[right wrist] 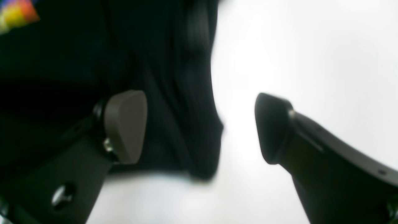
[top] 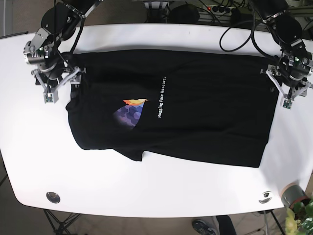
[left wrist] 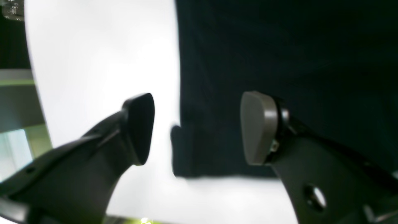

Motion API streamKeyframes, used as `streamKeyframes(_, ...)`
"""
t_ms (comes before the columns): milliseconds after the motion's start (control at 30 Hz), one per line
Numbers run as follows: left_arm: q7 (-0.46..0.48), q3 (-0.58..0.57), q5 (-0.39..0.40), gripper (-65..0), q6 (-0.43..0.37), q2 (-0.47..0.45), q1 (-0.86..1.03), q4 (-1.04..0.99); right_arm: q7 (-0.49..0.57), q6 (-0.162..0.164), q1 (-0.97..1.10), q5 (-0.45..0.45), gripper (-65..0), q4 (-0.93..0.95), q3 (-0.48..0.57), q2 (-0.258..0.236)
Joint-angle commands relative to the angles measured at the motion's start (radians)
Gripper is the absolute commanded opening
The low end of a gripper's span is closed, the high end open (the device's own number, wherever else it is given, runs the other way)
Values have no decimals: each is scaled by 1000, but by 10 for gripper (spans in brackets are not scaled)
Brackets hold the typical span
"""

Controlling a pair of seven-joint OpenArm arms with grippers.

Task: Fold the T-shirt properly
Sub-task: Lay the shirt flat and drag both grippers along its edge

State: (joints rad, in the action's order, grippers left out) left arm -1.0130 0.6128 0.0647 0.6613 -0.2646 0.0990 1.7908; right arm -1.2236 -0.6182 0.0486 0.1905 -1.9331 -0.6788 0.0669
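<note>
The black T-shirt (top: 195, 107) lies spread on the white bench (top: 146, 186), partly folded, its print facing up. Both sets of jaws are released and empty: the left gripper (top: 288, 90) straddles one cloth edge, the right gripper (top: 61, 83) the opposite edge. This looks like the grasping step; next, each likely needs to descend and pinch its edge before lifting.
</note>
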Motion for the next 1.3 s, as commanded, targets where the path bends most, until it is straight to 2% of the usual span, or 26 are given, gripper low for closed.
streamKeyframes(0, 13, 5, 1, -278, -8, -22, -31, 11, 17, 1, -51, 14, -143, 28, 3, -35)
streamKeyframes(133, 13, 3, -7, -278, -16, -20, -78, 11, 28, 1, -154, 14, -143, 157, 4, -69)
streamKeyframes(333, 13, 3, -7, -278, -16, -20, -129, 8, 160, 1, -296, 14, -159, 409, 11, -138)
streamKeyframes(467, 13, 3, -7, -278, -16, -20, -132, 8, 229, 1, -381, 13, -185, 608, 55, -204)
streamKeyframes(533, 12, 2, -6, -278, -16, -20, -132, 8, 301, 1, -416, 13, -197, 719, 80, -232)
streamKeyframes(667, 12, 3, -7, -275, -16, -20, -130, -1, 405, 2, -450, 13, -193, 868, 113, -269)
streamKeyframes(767, 12, 3, -7, -275, -16, -22, -132, -32, 436, 2, -471, 13, -195, 949, 143, -286)
streamKeyframes(900, 12, 6, -6, -275, -16, -22, -134, -76, 453, 2, -471, 13, -195, 967, 156, -276)
streamKeyframes(1167, 13, 5, -7, -275, -16, -26, -186, -96, 457, 2, -467, 13, -201, 964, 178, -209)
streamKeyframes(1267, 13, 5, -7, -275, -16, -26, -218, -118, 459, 2, -467, 13, -296, 964, 176, -204)
